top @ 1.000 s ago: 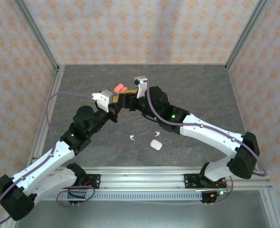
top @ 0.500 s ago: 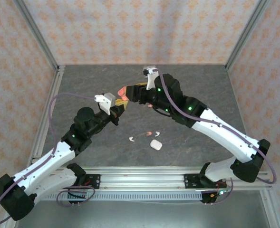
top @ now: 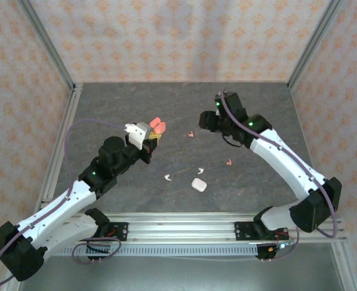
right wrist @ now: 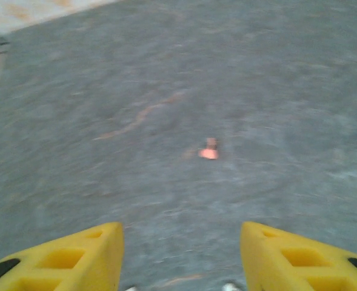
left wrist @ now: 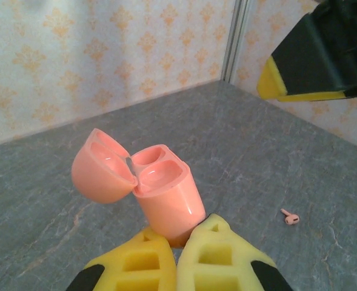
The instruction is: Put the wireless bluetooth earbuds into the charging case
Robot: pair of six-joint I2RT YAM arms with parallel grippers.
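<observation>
- Earbuds are all loose on the table, none seated. Two coral-pink ones lie mid-table, and two white buds sit near the white case.
- Left gripper is clamped on the base of the coral-pink case. The case is held up with its lid swung back and both wells empty.
- Right gripper hangs with fingers spread and nothing between them. The nearer pink bud lies just ahead on the surface.
- Step in hand, I'd say, is picking up the other pink bud, farther right. Come straight down, straddle it, and close across the stem rather than the rounded head so it can't squirt out.
- It's tiny and lies flat, so the fingertips must reach right down to the table.
- Then carry it stem-down to a well, with the case held steady.
</observation>
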